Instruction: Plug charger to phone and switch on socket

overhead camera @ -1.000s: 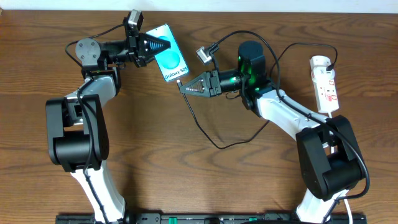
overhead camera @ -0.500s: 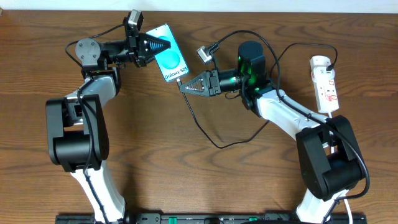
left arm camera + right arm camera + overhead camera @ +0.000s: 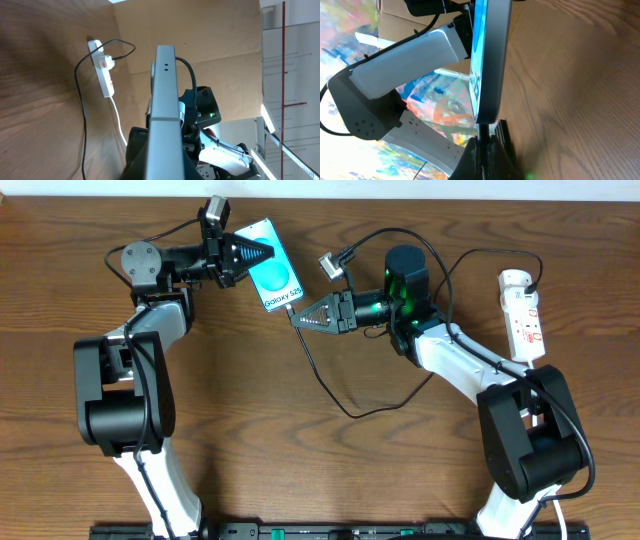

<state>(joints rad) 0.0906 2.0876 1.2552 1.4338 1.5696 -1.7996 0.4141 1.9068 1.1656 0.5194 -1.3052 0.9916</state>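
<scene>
The left claw (image 3: pixel 262 252) is clamping the teal-screened rectangular smartphone (image 3: pixel 277 272) at the wooden desk's (image 3: pixel 300 470) far side, while the right claw (image 3: pixel 297 320) is pinching the thin black charger cable (image 3: pixel 349 416) by its plug at the phone's near end.

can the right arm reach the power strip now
Probably not yet: the right gripper is shut on the charger plug at the phone. The power strip lies uncovered beside that arm, reachable once it lets go.
</scene>
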